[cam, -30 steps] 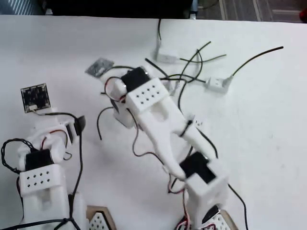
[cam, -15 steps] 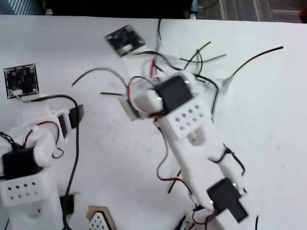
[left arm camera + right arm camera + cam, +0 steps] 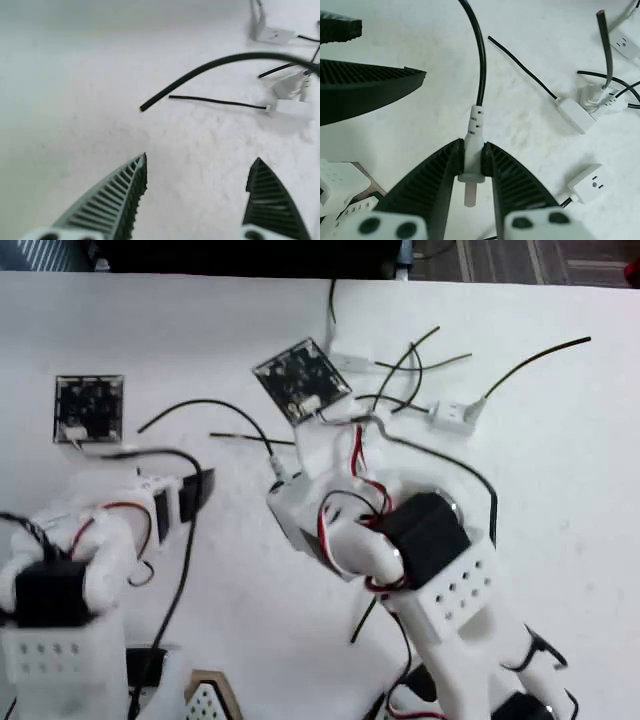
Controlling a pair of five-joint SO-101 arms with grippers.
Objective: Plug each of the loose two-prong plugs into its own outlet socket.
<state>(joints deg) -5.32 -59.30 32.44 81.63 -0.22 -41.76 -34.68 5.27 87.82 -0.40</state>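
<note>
My right gripper (image 3: 472, 167) is shut on a white two-prong plug (image 3: 471, 150), prongs pointing back between the fingers, its thick black cord (image 3: 479, 55) running away over the table. In the high view that gripper (image 3: 290, 478) sits mid-table with the cord (image 3: 205, 404) arcing left. My left gripper (image 3: 200, 160) hangs open over bare table; it is the dark one (image 3: 196, 490) left of the right arm. Another white plug (image 3: 290, 107) on a thin cord lies beyond. White outlet sockets (image 3: 455, 415) (image 3: 345, 362) lie at the back; one socket (image 3: 592, 182) is near the held plug.
Several loose black cords (image 3: 410, 370) tangle around the sockets at the back right. The left gripper's black fingers (image 3: 365, 82) are close beside the held cord. The white table (image 3: 150, 330) is bare at the back left.
The right arm has swung round and drawn back toward the near side, dragging the black cord with it. The left arm has shifted and its camera board moved.
</note>
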